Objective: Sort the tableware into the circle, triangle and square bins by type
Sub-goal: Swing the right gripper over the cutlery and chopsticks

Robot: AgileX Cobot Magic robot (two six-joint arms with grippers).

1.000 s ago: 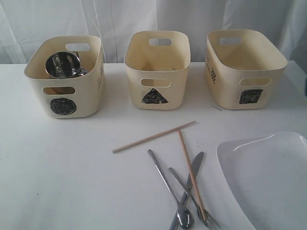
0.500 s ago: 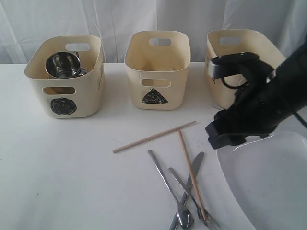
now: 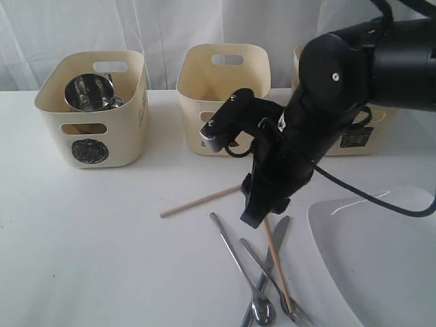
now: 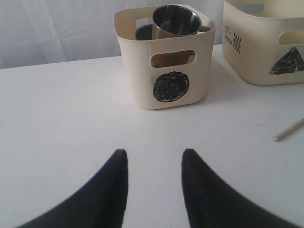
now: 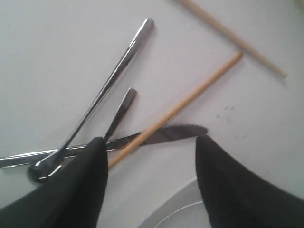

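My right gripper point(image 3: 261, 208) point(image 5: 149, 142) hangs open, pointing down over the cutlery pile, with nothing between its fingers. Below it lie a knife point(image 5: 175, 133) point(image 3: 274, 238), a spoon point(image 5: 114, 76) point(image 3: 235, 255), a fork point(image 5: 122, 107) point(image 3: 269, 276) and two crossed chopsticks point(image 5: 180, 107) point(image 3: 201, 200). The white plate point(image 3: 381, 259) lies to the right. A steel mug point(image 3: 87, 92) point(image 4: 175, 21) sits in the circle bin point(image 3: 88, 129) point(image 4: 166, 71). The left gripper point(image 4: 154, 156) is open above bare table, facing that bin.
The triangle bin point(image 3: 221, 68) point(image 4: 266, 42) stands in the middle at the back. The square bin point(image 3: 354, 139) is mostly hidden behind the right arm. A white curtain closes the back. One chopstick's end point(image 4: 289, 130) reaches into the left wrist view.
The right arm has swung in from the right and moved left over the cutlery, now covering most of the square bin. The tableware has not moved.
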